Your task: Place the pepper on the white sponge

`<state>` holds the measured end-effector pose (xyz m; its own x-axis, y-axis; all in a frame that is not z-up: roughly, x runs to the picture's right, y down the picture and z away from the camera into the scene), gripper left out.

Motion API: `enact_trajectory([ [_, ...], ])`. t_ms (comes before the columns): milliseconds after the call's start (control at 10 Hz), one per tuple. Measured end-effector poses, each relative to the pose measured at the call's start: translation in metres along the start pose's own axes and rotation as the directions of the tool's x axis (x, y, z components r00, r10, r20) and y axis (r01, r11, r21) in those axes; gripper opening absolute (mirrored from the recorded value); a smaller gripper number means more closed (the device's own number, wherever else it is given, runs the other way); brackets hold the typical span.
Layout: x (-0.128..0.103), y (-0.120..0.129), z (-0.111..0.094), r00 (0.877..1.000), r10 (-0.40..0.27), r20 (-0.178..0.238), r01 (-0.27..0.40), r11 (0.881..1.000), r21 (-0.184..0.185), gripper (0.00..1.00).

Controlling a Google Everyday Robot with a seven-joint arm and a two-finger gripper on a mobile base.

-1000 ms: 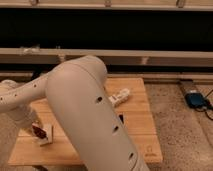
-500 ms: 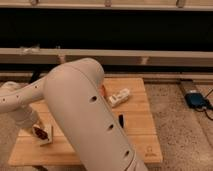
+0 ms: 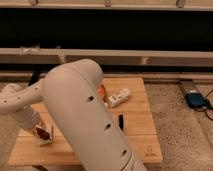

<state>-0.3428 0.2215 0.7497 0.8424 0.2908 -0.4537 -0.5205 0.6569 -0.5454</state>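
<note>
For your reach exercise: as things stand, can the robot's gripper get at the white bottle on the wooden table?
Probably yes. The gripper sits low at the table's left, holding the pepper above the white sponge; the white bottle lies unobstructed.

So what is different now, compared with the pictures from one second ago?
The arm came down a little and still hides about the same part of the table. The gripper stays low at the table's left front, holding the pepper above the white sponge. The white bottle, black stick and wooden table did not move.
</note>
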Motion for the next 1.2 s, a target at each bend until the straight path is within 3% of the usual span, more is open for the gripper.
enact_trajectory([
  [600, -0.0016, -0.0105, 0.0046, 0.999, 0.038, 0.002, -0.038, 0.999, 0.006, 0.65],
  [800, -0.0009, -0.0119, 0.0057, 0.999, 0.043, 0.003, -0.043, 0.999, 0.006, 0.79],
  [1200, -0.001, -0.0101, 0.0068, 0.999, 0.04, 0.003, -0.04, 0.999, 0.003, 0.79],
])
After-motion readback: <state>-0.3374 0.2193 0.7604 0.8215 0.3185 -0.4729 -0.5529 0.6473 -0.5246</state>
